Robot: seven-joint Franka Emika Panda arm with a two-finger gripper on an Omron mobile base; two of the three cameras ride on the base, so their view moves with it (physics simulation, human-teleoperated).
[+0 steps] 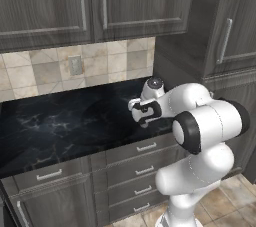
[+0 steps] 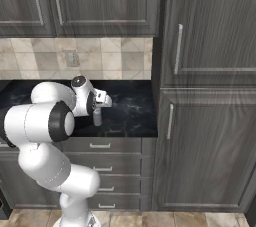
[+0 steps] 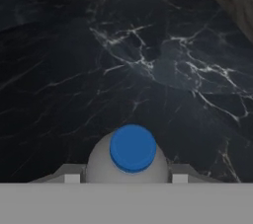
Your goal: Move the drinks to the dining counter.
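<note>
One of the drinks, a slim grey bottle (image 3: 132,149) with a blue cap, stands upright on the black marble counter with drawers (image 1: 60,126), near its right end. My gripper (image 3: 125,177) points down over it, one finger on each side of its shoulders, shut on the bottle. In the right base view the bottle (image 2: 97,117) shows just under the gripper (image 2: 98,110), its base on the counter. From the left base view the gripper (image 1: 144,117) hangs over the counter's front right part and hides the bottle. The dining counter is out of view.
A tall dark cabinet (image 2: 200,121) walls off the counter's right end. Upper cabinets (image 1: 100,1) hang above a tile backsplash with an outlet (image 1: 76,65). Drawers (image 1: 146,147) run below the counter's front edge.
</note>
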